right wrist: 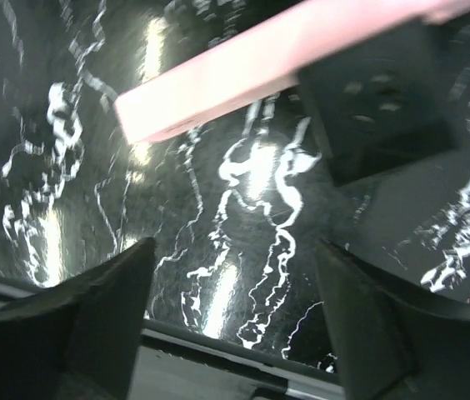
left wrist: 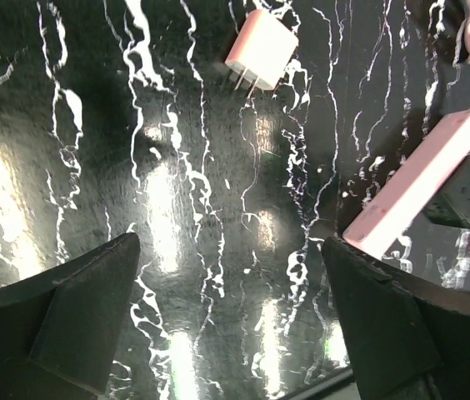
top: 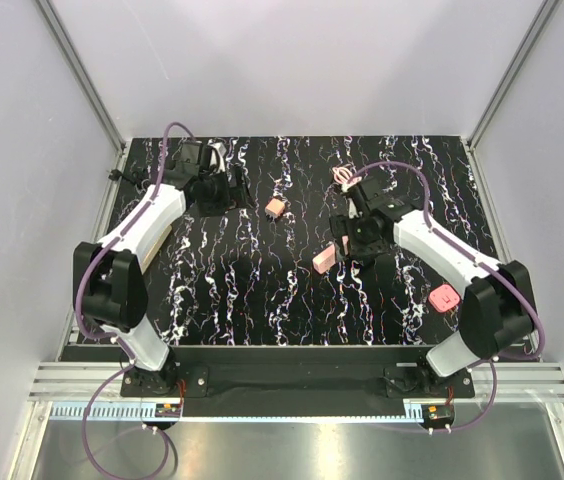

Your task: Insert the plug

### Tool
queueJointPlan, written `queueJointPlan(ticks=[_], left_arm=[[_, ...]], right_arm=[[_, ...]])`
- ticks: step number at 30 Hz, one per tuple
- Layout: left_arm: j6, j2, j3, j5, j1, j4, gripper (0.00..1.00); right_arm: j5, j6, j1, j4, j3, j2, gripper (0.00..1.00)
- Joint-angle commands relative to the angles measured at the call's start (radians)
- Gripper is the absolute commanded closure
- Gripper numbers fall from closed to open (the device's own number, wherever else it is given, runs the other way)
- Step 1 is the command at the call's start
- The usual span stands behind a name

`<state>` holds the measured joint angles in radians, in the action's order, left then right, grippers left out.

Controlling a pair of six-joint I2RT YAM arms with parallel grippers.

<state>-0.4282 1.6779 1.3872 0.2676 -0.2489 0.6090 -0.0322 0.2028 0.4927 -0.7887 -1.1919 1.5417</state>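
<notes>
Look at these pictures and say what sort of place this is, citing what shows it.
Probably a robot test cell: a left arm and right arm bolted side by side, plain white walls framing a black marbled table, and a plug and pink power strip laid out.

No readable text, label, brand or number shows anywhere.
</notes>
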Motion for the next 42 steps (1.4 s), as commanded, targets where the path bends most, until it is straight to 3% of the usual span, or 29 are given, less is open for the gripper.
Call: queueJointPlan(ticks=[1, 9, 13, 21, 29, 32, 37, 40, 42], left_arm=[[0.068, 0.029, 0.096, -0.108, -0.062, -0.003, 0.07], [0.226, 0.265, 0.323, -0.264, -0.170, 0.034, 0.16], [0.295, 0.390, 0.415, -0.274, -0.182, 0.043, 0.23], [0.370, 0.604, 0.601, -0.284, -0.185, 0.058, 0.14], [0.387, 0.727, 0.716, -0.295, -0.205, 0.113, 0.17], [0.394, 0.737, 0.714, -0.320, -0.231, 0.112, 0.25], [0.388, 0.695, 0.664, -0.395, -0.266, 0.107, 0.74], [0.365, 0.582, 0.564, -0.415, -0.277, 0.068, 0.92], [0.364, 0.439, 0.420, -0.393, -0.288, -0.020, 0.96]], right_arm=[[0.069, 0.076, -0.034, 0.061, 0.020, -0.081, 0.01], [0.013, 0.084, -0.097, 0.114, 0.064, -0.115, 0.00], [-0.015, 0.070, -0.111, 0.123, 0.092, -0.176, 0.00], [-0.107, 0.116, -0.120, 0.230, 0.143, -0.256, 0.03], [-0.172, 0.164, -0.118, 0.370, 0.236, -0.239, 0.03], [-0.167, 0.156, -0.118, 0.375, 0.230, -0.216, 0.03], [-0.176, 0.158, -0.120, 0.382, 0.232, -0.201, 0.03], [-0.187, 0.171, -0.120, 0.384, 0.209, -0.196, 0.03], [-0.210, 0.193, -0.123, 0.382, 0.183, -0.196, 0.03]])
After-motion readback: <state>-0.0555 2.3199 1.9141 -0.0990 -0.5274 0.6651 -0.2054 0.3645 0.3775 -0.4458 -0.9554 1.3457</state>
